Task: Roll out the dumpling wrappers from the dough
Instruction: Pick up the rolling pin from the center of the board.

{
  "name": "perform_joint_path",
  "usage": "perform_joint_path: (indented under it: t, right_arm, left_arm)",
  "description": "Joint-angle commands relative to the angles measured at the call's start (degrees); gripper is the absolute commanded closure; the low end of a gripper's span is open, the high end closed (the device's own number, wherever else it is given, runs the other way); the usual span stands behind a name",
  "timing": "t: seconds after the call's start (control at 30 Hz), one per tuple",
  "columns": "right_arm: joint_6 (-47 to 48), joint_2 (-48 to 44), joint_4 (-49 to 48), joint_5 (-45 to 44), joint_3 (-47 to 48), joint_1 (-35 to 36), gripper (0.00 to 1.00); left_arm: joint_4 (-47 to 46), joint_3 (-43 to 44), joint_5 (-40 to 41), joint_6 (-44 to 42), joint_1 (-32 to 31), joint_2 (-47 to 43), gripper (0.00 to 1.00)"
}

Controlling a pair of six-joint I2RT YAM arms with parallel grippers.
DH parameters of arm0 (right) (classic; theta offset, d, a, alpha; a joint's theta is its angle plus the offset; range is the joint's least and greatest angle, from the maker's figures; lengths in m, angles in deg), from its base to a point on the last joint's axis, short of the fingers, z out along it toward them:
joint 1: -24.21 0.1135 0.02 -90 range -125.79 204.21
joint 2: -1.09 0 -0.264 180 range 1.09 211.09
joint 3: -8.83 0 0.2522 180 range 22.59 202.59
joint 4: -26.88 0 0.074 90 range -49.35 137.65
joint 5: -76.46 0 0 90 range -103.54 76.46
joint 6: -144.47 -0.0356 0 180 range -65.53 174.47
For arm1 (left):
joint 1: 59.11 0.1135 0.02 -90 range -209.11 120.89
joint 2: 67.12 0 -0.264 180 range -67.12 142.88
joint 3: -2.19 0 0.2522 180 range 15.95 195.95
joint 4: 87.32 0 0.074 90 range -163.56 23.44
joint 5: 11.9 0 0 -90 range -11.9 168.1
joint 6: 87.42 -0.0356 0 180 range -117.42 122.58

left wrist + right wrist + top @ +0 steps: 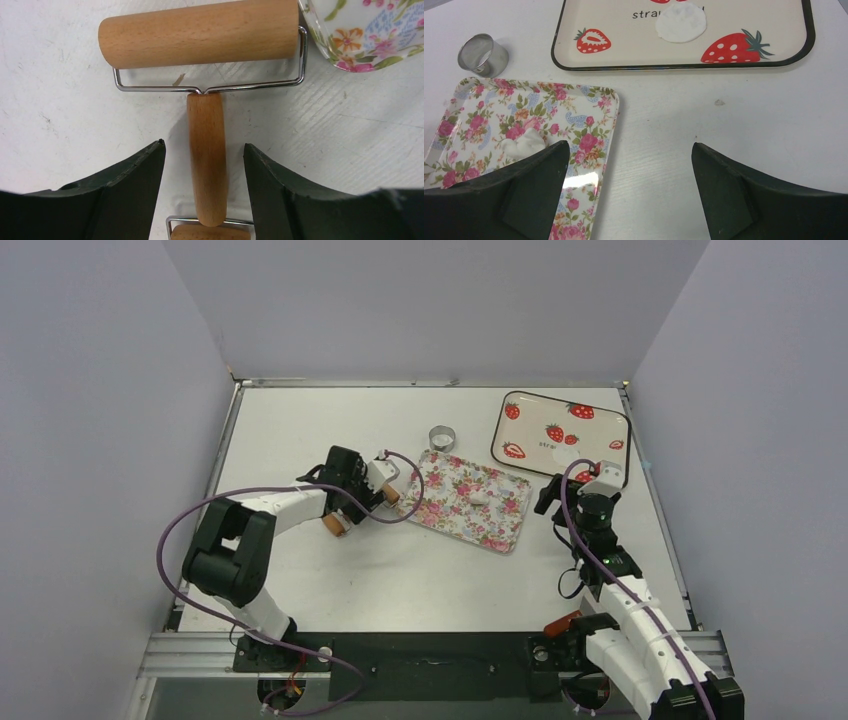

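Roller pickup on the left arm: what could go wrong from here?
1. The left gripper is open astride the round roller handle; closing could make it twist or slip.
2. The roller drum lies close to the floral tray corner; a swing on lifting may nudge the tray and shift the dough.

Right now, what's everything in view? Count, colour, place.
table: 1, white, under everything
floral tray: 1, pink and green print, centre of table
strawberry tray: 1, cream with red berries, far right
dough: 1 lump, white, on floral tray
wrapper: 1 disc, white, on strawberry tray
ring: 1, silver, on table beyond floral tray
roller: 1, brown wood, on table left of floral tray
left end effector: 1, black, open, astride roller handle
right end effector: 1, black, open, empty, beside floral tray
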Motion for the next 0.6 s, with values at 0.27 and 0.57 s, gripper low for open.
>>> perform_joint_path:
  t: [0.27,0.57]
  right_arm:
    - [-0.10,0.14,-0.20,3.11,4.88,0.88,0.13]
    - [-3.96,6.57,-0.23,6.31,13.22,14.12,0.11]
  left_arm:
    - [0.42,-0.26,-2.17,-1.73,-0.32,-1.31,1.00]
    - [4.59,-0.24,-8.78,-1.48,-1.49,-14.51,1.00]
